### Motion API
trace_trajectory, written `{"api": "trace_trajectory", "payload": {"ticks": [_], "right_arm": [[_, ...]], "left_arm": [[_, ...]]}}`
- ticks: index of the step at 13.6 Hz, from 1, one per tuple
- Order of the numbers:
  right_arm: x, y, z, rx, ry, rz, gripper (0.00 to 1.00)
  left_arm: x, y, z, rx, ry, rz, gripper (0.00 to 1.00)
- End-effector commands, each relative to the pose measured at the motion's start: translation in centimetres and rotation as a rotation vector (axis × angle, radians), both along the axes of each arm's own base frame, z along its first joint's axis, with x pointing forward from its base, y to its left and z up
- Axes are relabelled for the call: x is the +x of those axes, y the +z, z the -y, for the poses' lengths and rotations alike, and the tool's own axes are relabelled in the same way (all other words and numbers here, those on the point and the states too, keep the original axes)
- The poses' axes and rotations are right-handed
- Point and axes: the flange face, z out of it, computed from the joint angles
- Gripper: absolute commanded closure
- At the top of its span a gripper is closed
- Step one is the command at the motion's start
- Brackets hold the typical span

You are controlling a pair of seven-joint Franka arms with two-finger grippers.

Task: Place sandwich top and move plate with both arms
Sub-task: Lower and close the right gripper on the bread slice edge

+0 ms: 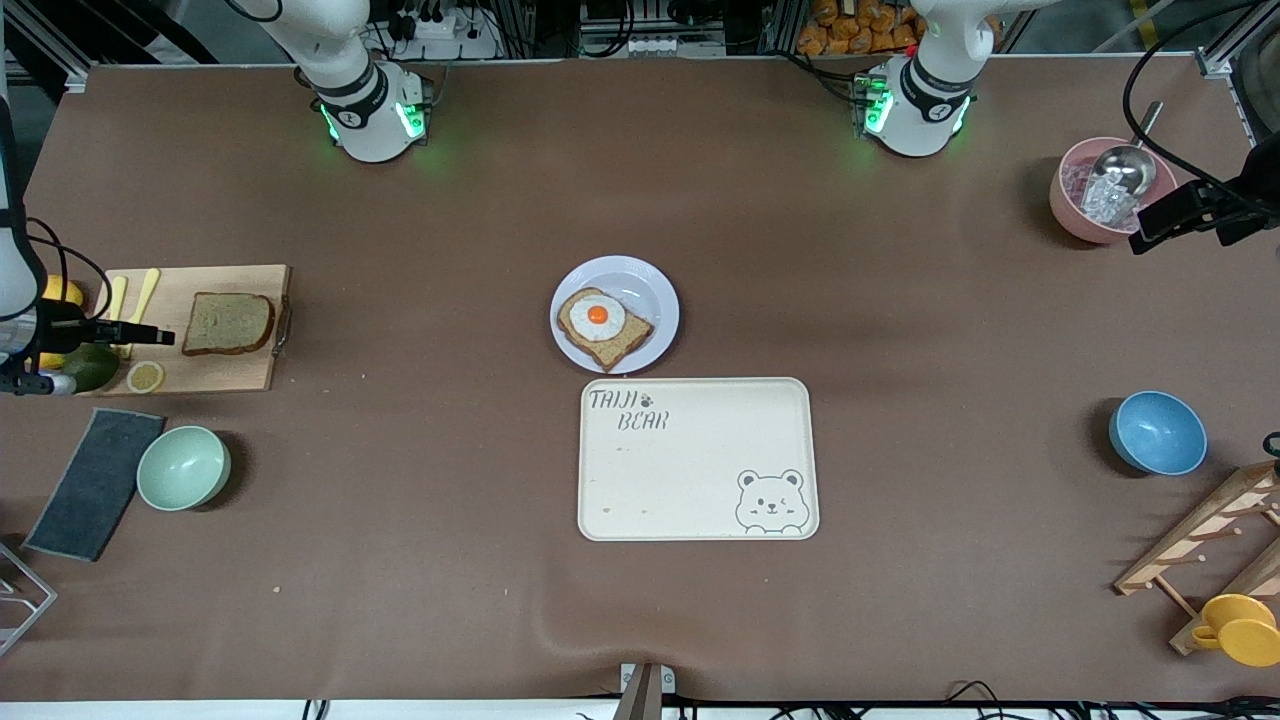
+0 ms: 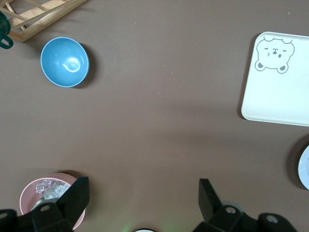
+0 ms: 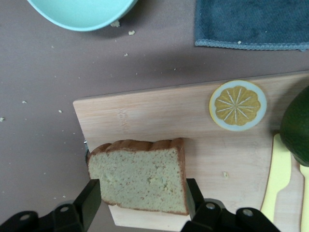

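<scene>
Sandwich top lies below right gripper's fingers.

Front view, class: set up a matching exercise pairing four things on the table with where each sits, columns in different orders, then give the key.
Things:
1. sandwich top
2. egg toast
3. metal scoop
4. lemon slice

Places:
A. in the pink bowl
B. on the white plate
C. right part of the cutting board, right tool to the left of it
D. cutting board's corner, by the green bowl

Pairs: 1-C, 2-B, 3-A, 4-D
</scene>
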Motion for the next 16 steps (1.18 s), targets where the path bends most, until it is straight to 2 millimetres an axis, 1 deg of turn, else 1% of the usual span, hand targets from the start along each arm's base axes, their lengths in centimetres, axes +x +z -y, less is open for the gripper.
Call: {"api": "trace_trajectory", "payload": {"ticks": [1,3,4,5,6,7,8,10,11,13,14,15,16], "right_arm": [[-1.6,-1.9,0.4,0.015,0.039,0.042,0.23],[-2.4,-2.9,0.8,0.025,0.041,0.032,0.23],[-2.6,-3.8,1.1,0.037,0.067,0.032,0.24],[-3.1,-4.8,1.9,0.046,0.102,0.046,0.27],[-3.2,-5.4,2.0,0.056,0.142,0.058,0.36],[-3.3,-5.8,2.1,0.06,0.146,0.055,0.4],[-3.6,-6.1,2.0,0.064,0.144,0.049,0.41],[-4.4,-7.0,1.8,0.075,0.132,0.041,0.5],[-4.7,-7.3,1.8,0.086,0.105,0.053,0.5],[-5.3,-8.1,2.1,0.084,0.094,0.061,0.5],[-5.4,-8.3,2.2,0.084,0.093,0.061,0.56],[-5.4,-8.3,2.2,0.085,0.095,0.06,0.66],[-5.5,-8.3,2.3,0.087,0.091,0.06,0.71]], "left_arm": [[0.3,0.5,0.4,-0.01,0.013,0.003,0.0],[0.5,0.1,0.7,-0.011,0.008,-0.002,0.0],[0.8,-0.1,0.8,-0.013,0.005,-0.002,0.0],[0.9,-0.2,0.8,-0.021,0.006,0.003,0.0],[0.9,-0.2,1.0,-0.03,0.004,0.003,0.0],[1.0,-0.3,1.2,-0.035,0.003,0.0,0.0],[1.2,-0.7,1.3,-0.035,0.0,-0.006,0.0],[1.4,-0.9,1.6,-0.036,-0.008,-0.004,0.0],[2.0,-1.7,1.8,-0.037,-0.027,-0.008,0.0],[2.8,-2.7,2.3,-0.058,-0.036,-0.008,0.0],[3.1,-2.9,2.8,-0.1,-0.034,0.0,0.0],[3.5,-3.4,2.9,-0.133,-0.028,-0.003,0.0],[3.9,-4.0,2.7,-0.141,-0.02,-0.006,0.0]]}}
